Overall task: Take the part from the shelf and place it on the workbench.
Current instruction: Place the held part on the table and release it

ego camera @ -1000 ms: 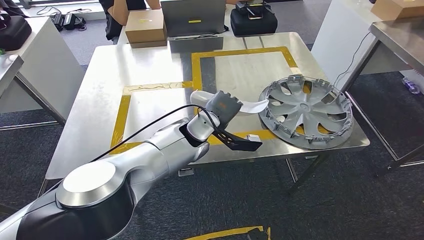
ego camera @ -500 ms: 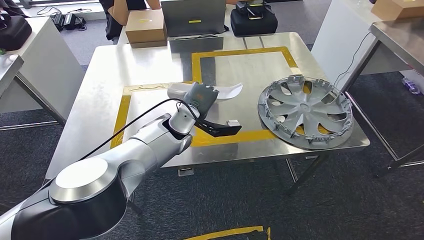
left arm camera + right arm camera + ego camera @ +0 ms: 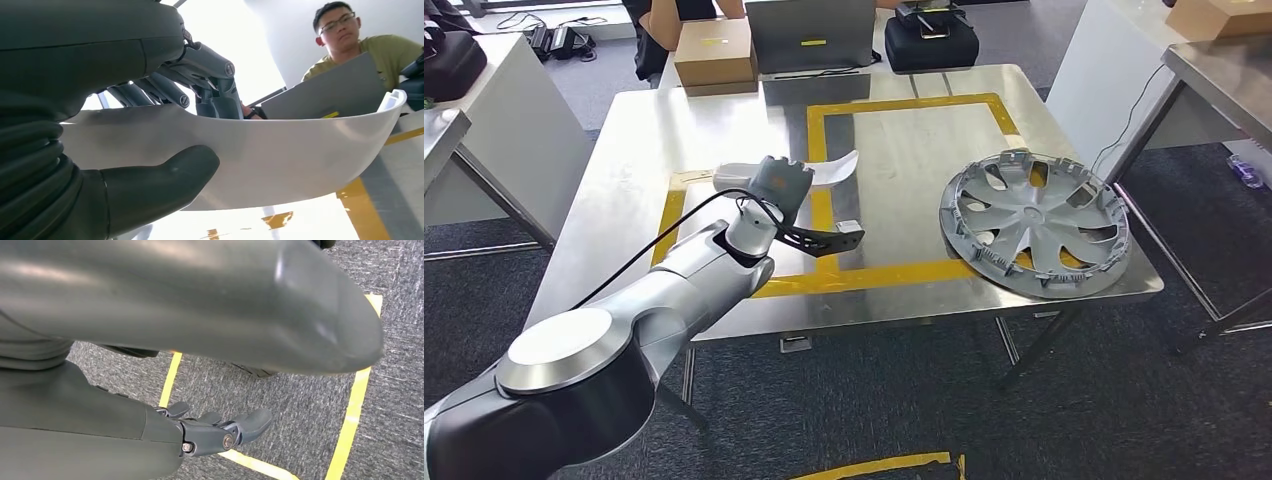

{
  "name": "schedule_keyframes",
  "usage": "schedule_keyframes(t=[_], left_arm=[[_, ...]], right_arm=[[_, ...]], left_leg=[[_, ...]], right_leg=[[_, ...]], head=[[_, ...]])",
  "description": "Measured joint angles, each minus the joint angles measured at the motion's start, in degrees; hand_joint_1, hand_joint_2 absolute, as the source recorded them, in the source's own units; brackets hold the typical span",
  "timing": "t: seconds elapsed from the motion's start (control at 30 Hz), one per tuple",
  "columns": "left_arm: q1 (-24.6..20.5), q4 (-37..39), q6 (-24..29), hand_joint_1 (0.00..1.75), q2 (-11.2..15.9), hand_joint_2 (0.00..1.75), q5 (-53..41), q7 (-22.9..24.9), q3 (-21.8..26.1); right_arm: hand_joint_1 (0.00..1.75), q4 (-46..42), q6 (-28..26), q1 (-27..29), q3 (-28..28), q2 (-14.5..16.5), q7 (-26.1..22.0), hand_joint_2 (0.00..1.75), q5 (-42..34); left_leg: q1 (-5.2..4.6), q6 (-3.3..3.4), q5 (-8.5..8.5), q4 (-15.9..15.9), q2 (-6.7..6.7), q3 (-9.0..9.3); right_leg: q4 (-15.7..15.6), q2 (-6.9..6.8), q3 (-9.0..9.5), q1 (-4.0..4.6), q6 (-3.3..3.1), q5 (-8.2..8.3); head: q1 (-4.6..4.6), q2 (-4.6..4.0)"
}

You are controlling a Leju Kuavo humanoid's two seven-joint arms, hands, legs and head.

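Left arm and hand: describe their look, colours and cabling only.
The left arm is glossy silver with a round shoulder cap, dark joint sections and a black cable running along it. The left hand is grey, with a ribbed cover, a thick thumb and lighter fingers.

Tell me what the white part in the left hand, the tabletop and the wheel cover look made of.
White part: probably moulded plastic, a smooth, glossy, thin curved shell. Tabletop: likely stainless steel, brushed grey with soft reflections. Wheel cover: apparently silver-painted plastic, with broad spokes and clip tabs around the rim.

Steel worktop, yellow tape marking it; grey hubcap flat at the right edge, cardboard box at the far edge.
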Motion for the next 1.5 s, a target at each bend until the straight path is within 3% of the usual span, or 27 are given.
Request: schedule_keyframes(t=[0.4,0.83,1.5], left_arm=[[0.95,0.60,3.10,1.75,7.46,1.75,3.69,-0.03,4.14],[1.10,0.55,3.49,1.75,7.79,1.75,4.29,-1.55,7.17],[1.46,0.46,3.10,1.75,7.87,1.75,3.99,-1.75,7.70]], right_arm=[[0.00,0.00,-0.30,0.04,0.00,-0.20,0.04,0.00,-0.38],[0.00,0.00,-1.11,0.14,0.00,-0.22,-0.01,0.00,-0.72],[0.00,0.00,-1.10,0.12,0.00,-0.22,-0.09,0.00,-0.18]], left_leg=[[0.03,-0.06,0.04,0.00,-0.02,-0.02],[0.02,-0.05,0.03,0.04,-0.01,-0.05],[0.02,-0.05,0.03,0.04,-0.01,-0.06]], right_leg=[[0.00,0.04,-0.02,0.03,-0.01,0.00],[-0.02,0.03,-0.02,0.02,0.01,0.01],[-0.02,0.03,-0.02,0.02,0.01,0.01]], head=[[0.00,0.00],[0.00,0.00],[0.00,0.00]])
